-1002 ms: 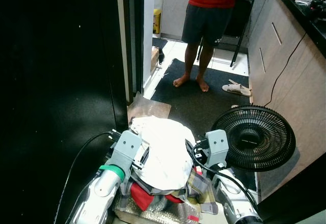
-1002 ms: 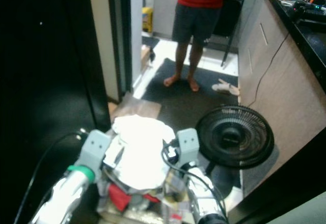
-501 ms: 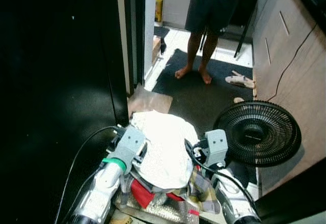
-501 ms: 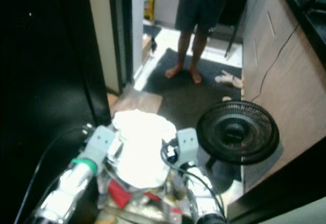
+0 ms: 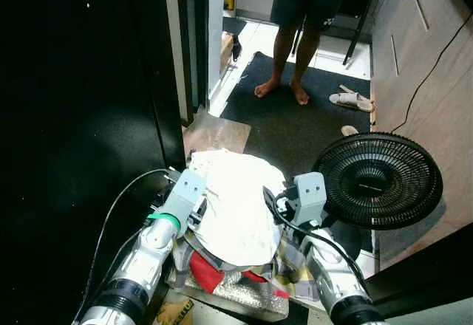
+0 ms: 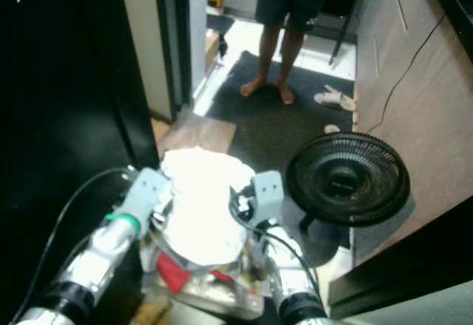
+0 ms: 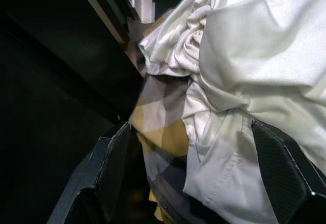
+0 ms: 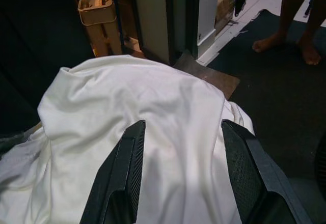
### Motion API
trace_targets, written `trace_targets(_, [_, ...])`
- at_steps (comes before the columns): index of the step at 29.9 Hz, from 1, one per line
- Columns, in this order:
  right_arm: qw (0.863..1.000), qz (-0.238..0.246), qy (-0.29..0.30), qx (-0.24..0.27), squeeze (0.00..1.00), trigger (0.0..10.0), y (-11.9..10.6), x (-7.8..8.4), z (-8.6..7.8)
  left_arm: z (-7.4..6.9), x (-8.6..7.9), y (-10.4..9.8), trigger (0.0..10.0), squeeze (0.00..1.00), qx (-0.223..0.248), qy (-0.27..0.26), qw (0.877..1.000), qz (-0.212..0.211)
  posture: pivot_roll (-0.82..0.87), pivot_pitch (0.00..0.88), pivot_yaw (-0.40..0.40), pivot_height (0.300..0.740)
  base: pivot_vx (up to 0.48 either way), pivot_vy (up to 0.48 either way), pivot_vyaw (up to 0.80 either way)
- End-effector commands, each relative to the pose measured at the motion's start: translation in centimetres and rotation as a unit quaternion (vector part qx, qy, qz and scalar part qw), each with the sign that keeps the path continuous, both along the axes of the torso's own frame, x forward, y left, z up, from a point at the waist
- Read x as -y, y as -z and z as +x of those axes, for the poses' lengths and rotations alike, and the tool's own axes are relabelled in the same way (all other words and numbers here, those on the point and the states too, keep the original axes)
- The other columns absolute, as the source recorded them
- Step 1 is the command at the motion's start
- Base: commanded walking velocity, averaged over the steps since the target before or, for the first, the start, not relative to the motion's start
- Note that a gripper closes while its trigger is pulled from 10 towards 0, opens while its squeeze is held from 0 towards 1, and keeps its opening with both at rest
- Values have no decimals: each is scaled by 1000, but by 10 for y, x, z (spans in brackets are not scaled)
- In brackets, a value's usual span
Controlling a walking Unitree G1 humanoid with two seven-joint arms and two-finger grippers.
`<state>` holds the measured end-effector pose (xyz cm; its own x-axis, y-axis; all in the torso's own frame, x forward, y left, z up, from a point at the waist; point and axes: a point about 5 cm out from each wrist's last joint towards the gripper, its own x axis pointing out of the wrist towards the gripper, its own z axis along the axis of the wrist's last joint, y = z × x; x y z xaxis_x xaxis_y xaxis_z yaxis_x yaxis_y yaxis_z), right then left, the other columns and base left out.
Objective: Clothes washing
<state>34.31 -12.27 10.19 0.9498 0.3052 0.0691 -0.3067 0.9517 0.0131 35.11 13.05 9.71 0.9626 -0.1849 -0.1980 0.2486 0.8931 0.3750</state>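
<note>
A heap of clothes sits low in front of me, topped by a white garment [image 5: 236, 207] with a red piece [image 5: 207, 272] and plaid cloth [image 5: 295, 266] under it. My left gripper [image 7: 198, 168] presses into the heap's left side, its fingers [image 7: 114, 168] spread wide around white and plaid cloth. My right gripper [image 8: 183, 178] is at the heap's right side, open, with the white garment [image 8: 137, 112] lying just beyond its fingers [image 8: 130, 168]. In the eye views both wrists flank the heap. A crinkled silver sheet [image 5: 236, 299] lies under the clothes.
A black floor fan [image 5: 378, 181] stands close on the right. A person [image 5: 295, 15] stands barefoot on a dark mat [image 5: 295, 129] ahead, slippers [image 5: 353, 101] beside them. A dark panel [image 5: 81, 118] is on the left and wooden cabinets [image 5: 429, 66] on the right.
The head camera has tipped downward, so the whole scene sits higher in the picture. The left gripper has moved lower at the left side of the heap; the right gripper keeps about the same place at the right side.
</note>
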Motion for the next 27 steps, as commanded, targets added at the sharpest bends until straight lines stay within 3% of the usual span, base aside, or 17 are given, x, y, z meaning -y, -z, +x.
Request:
trace_targets(1, [1000,11,8,-21,0,10000,6,6,0,-4,-4,16,10000,0,-32,-5,999,15,40,230,8,740,0,0,0])
trace_targets(4, [998,50,-19,-44,0,10000,5,3,2,-3,-9,20,10000,0,-49,-25,998,9,40,232,7,740,0,0,0])
trace_targets(6, [992,40,-99,-59,0,10000,7,-13,-2,0,-14,18,10000,0,-56,-40,997,-21,38,233,7,740,0,0,0])
trace_targets(7, [992,40,-99,-59,0,10000,7,-13,-2,0,-14,18,10000,0,-56,-40,997,-21,38,233,7,740,0,0,0])
trace_targets(8, [983,11,-166,-80,0,10000,16,-32,-10,0,-20,15,10000,0,-60,-46,996,-41,43,234,3,740,0,0,0])
trace_targets(9, [979,-5,-182,-90,0,10000,21,-38,-13,0,-22,15,10000,0,-62,-47,996,-48,49,235,1,740,0,0,0])
trace_targets(10, [979,-5,-182,-90,0,10000,21,-38,-13,0,-22,15,10000,0,-62,-47,996,-48,49,235,1,740,0,0,0])
trace_targets(13, [977,-69,-164,-121,0,10000,39,-45,-17,-5,-26,15,10000,0,-63,-45,995,-61,62,236,-4,740,0,0,0])
trace_targets(16, [978,-79,-140,-135,0,10000,44,-44,-16,-9,-28,16,10000,0,-60,-42,995,-61,74,236,-8,740,0,0,0])
trace_targets(19, [977,-119,-117,-132,0,10000,46,-39,-14,-12,-29,18,10000,0,-62,-42,995,-61,82,237,-12,740,0,0,0])
trace_targets(20, [975,-153,-101,-125,0,10000,46,-34,-12,-14,-31,20,10000,0,-63,-45,995,-62,86,236,-16,740,0,0,0])
trace_targets(21, [974,-174,-79,-125,867,10000,46,-26,-9,-15,-32,21,10000,0,-65,-48,995,-62,88,236,-19,740,0,0,0])
trace_targets(22, [974,-174,-79,-125,867,10000,46,-26,-9,-15,-32,21,10000,0,-65,-48,995,-62,88,236,-19,740,0,0,0])
trace_targets(23, [973,-185,-64,-126,1000,10000,45,-21,-8,-16,-32,22,10000,0,-65,-50,995,-63,88,236,-19,740,0,0,0])
trace_targets(27, [976,-184,-35,-112,1000,10000,33,-5,3,-14,-28,21,10000,0,-65,-51,994,-68,88,233,-20,740,0,0,0])
